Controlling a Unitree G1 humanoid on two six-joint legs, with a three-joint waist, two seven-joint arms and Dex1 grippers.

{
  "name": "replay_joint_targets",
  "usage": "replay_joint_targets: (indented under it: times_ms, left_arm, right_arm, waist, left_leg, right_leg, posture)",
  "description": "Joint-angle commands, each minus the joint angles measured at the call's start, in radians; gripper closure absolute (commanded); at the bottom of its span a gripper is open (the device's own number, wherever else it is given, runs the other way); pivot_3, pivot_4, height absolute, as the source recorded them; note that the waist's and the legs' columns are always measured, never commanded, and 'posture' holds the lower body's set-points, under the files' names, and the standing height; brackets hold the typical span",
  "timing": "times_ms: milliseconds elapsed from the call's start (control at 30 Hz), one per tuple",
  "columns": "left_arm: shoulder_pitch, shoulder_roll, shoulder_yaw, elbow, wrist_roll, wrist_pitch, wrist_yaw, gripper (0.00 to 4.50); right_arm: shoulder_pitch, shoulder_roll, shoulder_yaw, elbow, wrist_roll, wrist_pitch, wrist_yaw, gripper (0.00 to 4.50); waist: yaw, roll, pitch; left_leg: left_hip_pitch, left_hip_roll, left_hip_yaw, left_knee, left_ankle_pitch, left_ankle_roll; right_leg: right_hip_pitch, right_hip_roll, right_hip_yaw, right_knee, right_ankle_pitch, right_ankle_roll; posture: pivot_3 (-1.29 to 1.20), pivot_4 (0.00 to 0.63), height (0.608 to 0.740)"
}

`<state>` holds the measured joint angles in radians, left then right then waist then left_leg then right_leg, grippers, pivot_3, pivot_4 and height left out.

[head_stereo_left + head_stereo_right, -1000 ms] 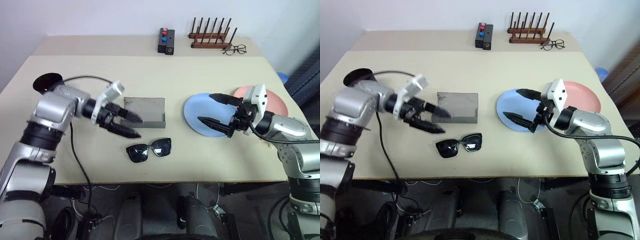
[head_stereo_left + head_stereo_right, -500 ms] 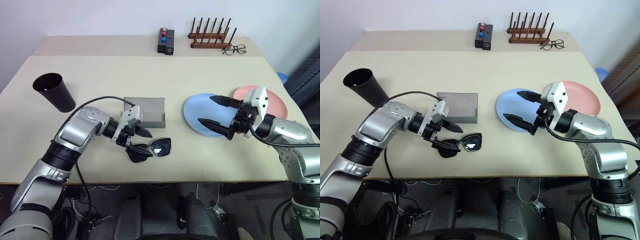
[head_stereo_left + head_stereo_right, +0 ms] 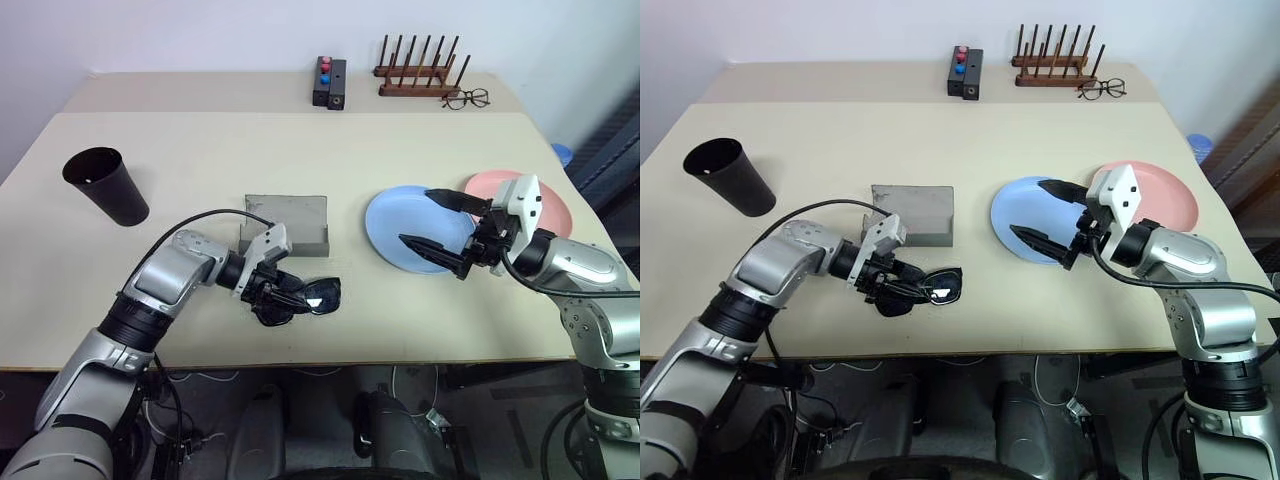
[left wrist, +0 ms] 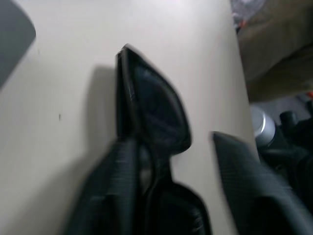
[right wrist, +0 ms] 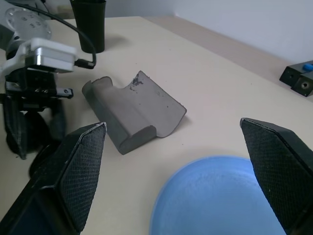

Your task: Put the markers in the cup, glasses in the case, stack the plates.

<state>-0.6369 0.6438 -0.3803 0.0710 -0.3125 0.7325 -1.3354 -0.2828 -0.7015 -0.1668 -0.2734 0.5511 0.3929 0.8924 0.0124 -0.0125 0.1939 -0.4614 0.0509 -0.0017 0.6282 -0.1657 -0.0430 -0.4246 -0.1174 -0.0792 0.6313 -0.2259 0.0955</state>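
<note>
So the beige table (image 3: 200, 200) has a black cup (image 3: 105, 184) at the left, a grey case (image 3: 288, 222) mid-table with black sunglasses (image 3: 310, 297) just in front. Blue plate (image 3: 405, 235) and pink plate (image 3: 555, 205) sit on the right. At the back: a black box (image 3: 332, 82), a wooden rack (image 3: 418, 72), wire spectacles (image 3: 468, 98).

The left arm reaches low over the table, forearm angled inward toward the middle, wrist bent down. The left gripper (image 3: 283, 296) has its fingers narrowed around the glasses (image 3: 310, 297). The right arm is raised, elbow out to the side, forearm pointing inward. The right gripper (image 3: 440, 221) is held level, its fingers spread wide.
</note>
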Motion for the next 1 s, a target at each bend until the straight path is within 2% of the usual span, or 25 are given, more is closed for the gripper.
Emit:
replay_joint_targets:
  times_ms: [33,200,233,300,633,800,1000]
  left_arm:
    - [-0.002,0.006,-0.007,-0.024,0.020,-0.020,0.010,3.88]
    - [-0.003,0.004,-0.012,-0.026,0.027,-0.021,0.006,3.88]
    - [-0.002,0.003,-0.013,-0.028,0.027,-0.019,0.007,4.26]
    - [-0.002,0.007,-0.018,-0.032,0.023,-0.003,0.002,4.44]
    - [-0.060,-0.013,0.044,-0.081,-0.104,0.163,-0.031,4.44]
    - [-0.207,0.033,0.080,-0.014,-0.159,0.194,-0.119,4.44]
    - [-0.439,0.056,0.041,0.335,-0.031,-0.112,-0.273,4.44]
  right_arm:
    - [-0.010,-0.004,-0.029,-0.017,0.005,-0.025,0.002,0.00]
    - [-0.013,-0.005,-0.027,-0.010,0.002,-0.032,0.002,0.00]
    - [-0.014,-0.004,-0.026,-0.009,0.002,-0.033,0.002,0.00]
    - [-0.017,-0.004,-0.024,-0.007,-0.001,-0.035,0.000,0.00]
    - [-0.031,-0.001,-0.013,-0.010,-0.006,-0.027,-0.015,0.00]
    - [-0.041,0.002,-0.008,-0.005,-0.010,-0.025,-0.017,0.00]
    - [-0.063,0.011,0.004,0.008,-0.016,-0.026,-0.017,0.00]
  waist:
    - [0.003,0.001,0.000]
    - [0.001,0.001,-0.001]
    - [0.001,0.001,-0.001]
    - [0.002,0.002,-0.001]
    - [0.001,0.002,-0.001]
    - [0.001,0.002,-0.001]
    - [0.001,0.002,-0.001]
  left_leg:
    - [0.000,0.000,0.000,0.000,0.000,0.000]
    - [0.000,0.000,0.000,0.001,0.000,0.000]
    - [0.000,0.000,0.000,0.000,0.000,0.000]
    - [0.000,0.000,0.000,0.001,0.000,0.000]
    - [0.000,0.000,0.000,0.001,0.000,0.000]
    - [0.000,0.000,0.000,0.001,0.000,0.000]
    - [0.000,0.000,0.000,0.001,0.000,0.000]
  right_leg:
    - [0.000,0.000,0.000,0.000,0.000,0.000]
    - [0.001,0.000,0.000,-0.001,0.000,0.000]
    - [0.001,0.000,0.000,-0.001,0.000,0.000]
    - [0.001,0.000,0.000,-0.001,0.000,0.000]
    - [0.002,0.000,0.000,-0.001,0.000,0.000]
    - [0.001,0.000,0.000,-0.001,0.000,0.000]
    - [0.001,0.000,0.000,-0.001,0.000,0.000]
  posture:
    - [0.00,0.150,0.740]
    - [0.00,0.150,0.740]
    - [0.00,0.150,0.740]
    - [0.00,0.150,0.740]
    - [0.00,0.150,0.740]
    - [0.00,0.150,0.740]
    - [0.00,0.150,0.740]
